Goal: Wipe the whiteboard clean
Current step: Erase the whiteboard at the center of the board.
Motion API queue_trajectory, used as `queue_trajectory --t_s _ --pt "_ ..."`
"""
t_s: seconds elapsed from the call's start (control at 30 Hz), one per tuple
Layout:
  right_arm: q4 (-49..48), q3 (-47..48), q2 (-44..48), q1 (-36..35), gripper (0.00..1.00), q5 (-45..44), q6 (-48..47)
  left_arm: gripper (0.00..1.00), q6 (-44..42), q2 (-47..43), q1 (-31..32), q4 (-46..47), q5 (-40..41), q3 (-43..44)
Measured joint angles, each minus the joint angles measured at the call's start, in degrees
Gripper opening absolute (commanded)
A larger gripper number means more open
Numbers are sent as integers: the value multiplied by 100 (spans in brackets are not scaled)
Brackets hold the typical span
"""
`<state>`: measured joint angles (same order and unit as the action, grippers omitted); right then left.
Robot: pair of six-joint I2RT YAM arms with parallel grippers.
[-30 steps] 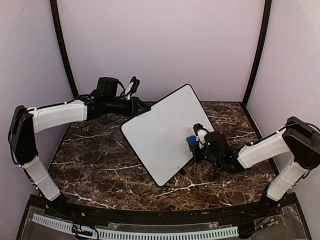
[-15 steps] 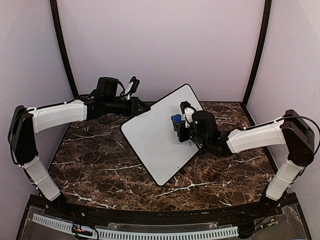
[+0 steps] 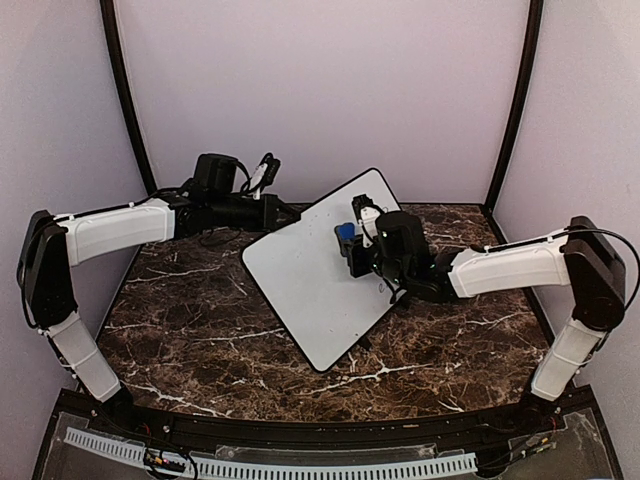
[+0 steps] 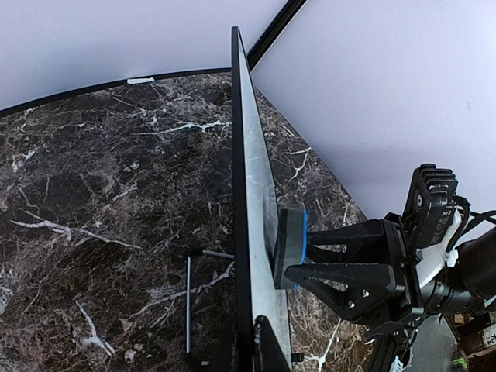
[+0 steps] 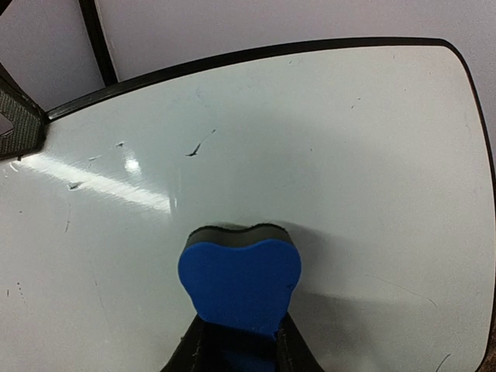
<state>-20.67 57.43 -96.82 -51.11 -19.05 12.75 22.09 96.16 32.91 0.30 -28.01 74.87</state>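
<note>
The whiteboard (image 3: 305, 280) stands tilted on edge over the marble table. My left gripper (image 3: 286, 213) is shut on its upper left edge; in the left wrist view the whiteboard (image 4: 242, 194) is edge-on between my fingers (image 4: 263, 349). My right gripper (image 3: 362, 243) is shut on a blue eraser (image 3: 346, 237) and presses it against the board's upper right area. In the right wrist view the eraser (image 5: 239, 280) sits flat on the whiteboard (image 5: 325, 139), with faint small marks (image 5: 198, 146) to its upper left. The eraser (image 4: 291, 248) also shows in the left wrist view.
A thin metal rod (image 4: 188, 302) lies on the table behind the board. The dark marble table (image 3: 190, 310) is ringed by pale walls with black uprights (image 3: 125, 95). A perforated strip (image 3: 300, 467) runs along the near edge.
My right gripper carried the eraser up and to the left, from the board's lower right edge onto its upper right area. The left arm and board stayed put.
</note>
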Motion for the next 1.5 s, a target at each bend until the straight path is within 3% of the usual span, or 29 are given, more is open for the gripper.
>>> queue_trajectory --t_s 1.5 --pt "358 122 72 -17 23 48 -24 0 -46 11 22 -9 -7 20"
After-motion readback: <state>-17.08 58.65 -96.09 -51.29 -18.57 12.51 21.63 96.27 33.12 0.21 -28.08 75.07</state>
